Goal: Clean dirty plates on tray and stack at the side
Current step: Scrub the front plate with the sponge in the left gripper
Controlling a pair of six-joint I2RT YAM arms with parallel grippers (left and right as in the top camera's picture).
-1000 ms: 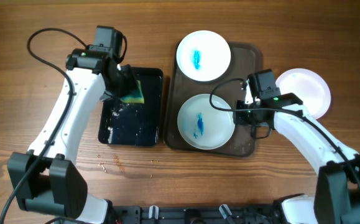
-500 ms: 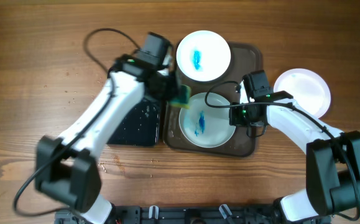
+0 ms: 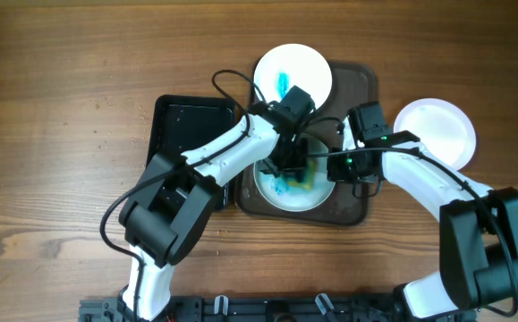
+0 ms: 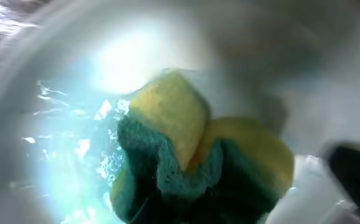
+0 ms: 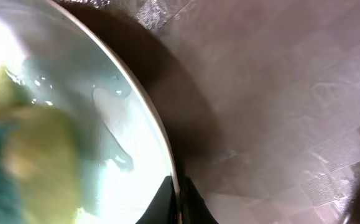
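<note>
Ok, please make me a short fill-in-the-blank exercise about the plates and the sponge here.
1. The left pincer presses a ___ onto the near plate.
2. The far plate bears a ___ smear.
3. ___ plates lie on the tray.
4. The plate off the tray is plain ___.
Missing words: sponge; blue; two; white.

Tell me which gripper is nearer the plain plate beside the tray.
Right. The right gripper clamps the near plate at its rim facing the plain plate; the left gripper holds a sponge farther off.
</note>
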